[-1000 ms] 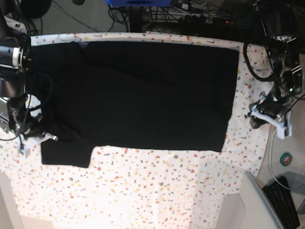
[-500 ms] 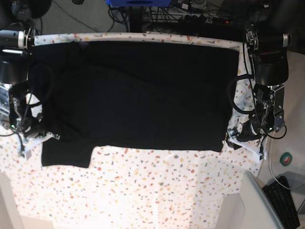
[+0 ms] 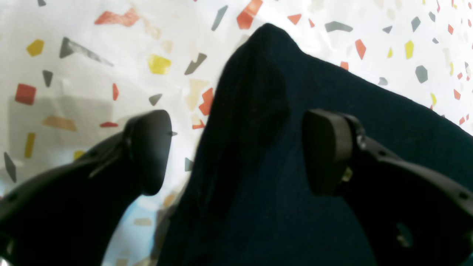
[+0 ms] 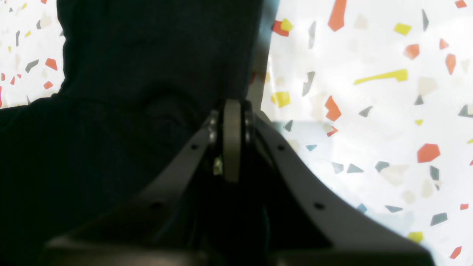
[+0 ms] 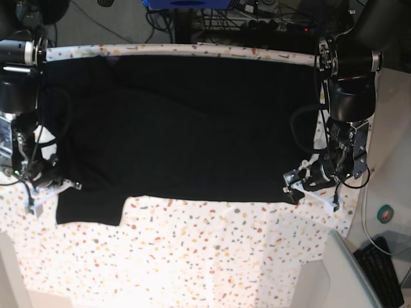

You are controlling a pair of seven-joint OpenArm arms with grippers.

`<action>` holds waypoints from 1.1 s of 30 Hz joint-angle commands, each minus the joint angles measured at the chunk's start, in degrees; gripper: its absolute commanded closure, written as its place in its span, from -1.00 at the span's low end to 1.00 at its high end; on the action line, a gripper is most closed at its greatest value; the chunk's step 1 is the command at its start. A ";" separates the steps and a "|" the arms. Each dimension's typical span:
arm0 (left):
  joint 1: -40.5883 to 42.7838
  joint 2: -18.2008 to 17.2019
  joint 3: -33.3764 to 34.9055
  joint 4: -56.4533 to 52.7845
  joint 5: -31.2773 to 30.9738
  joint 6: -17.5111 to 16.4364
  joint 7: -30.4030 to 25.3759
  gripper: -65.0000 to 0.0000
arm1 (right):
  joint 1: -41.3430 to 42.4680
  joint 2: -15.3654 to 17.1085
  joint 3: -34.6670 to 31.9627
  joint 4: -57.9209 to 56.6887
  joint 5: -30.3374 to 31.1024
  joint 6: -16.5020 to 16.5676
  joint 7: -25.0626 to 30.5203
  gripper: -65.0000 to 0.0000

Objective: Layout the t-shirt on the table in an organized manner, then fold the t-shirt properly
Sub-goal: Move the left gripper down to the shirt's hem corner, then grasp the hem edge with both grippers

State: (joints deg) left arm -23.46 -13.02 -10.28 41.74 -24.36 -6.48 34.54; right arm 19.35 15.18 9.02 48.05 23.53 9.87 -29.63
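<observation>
We have the t-shirt spread flat along the bench's far edge. Our left hand gapes astride a hem corner, nothing gripped, while our right hand is pinched closed at the sleeve, likely for folding.

Black shirt spread flat, plain side up, across the far half of the worktop, one short sleeve jutting toward the near edge at one end, white cover flecked red, orange, yellow, grey
</observation>
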 commanded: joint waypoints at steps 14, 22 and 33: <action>8.21 -0.74 0.04 16.15 10.16 -0.16 -3.12 1.00 | 0.91 0.86 0.00 1.22 0.25 0.29 0.92 1.00; 17.44 4.71 -0.66 26.44 27.57 -0.16 -3.03 1.00 | 0.91 0.86 -0.09 1.22 0.25 0.29 0.92 1.00; 19.02 4.71 -0.75 27.58 25.28 -0.16 5.15 1.00 | 0.82 0.86 -0.18 1.22 0.25 0.29 0.92 1.00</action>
State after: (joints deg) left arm -3.81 -7.84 -10.85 68.51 0.82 -6.87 38.83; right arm 18.68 15.20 8.73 48.27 23.53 9.87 -29.76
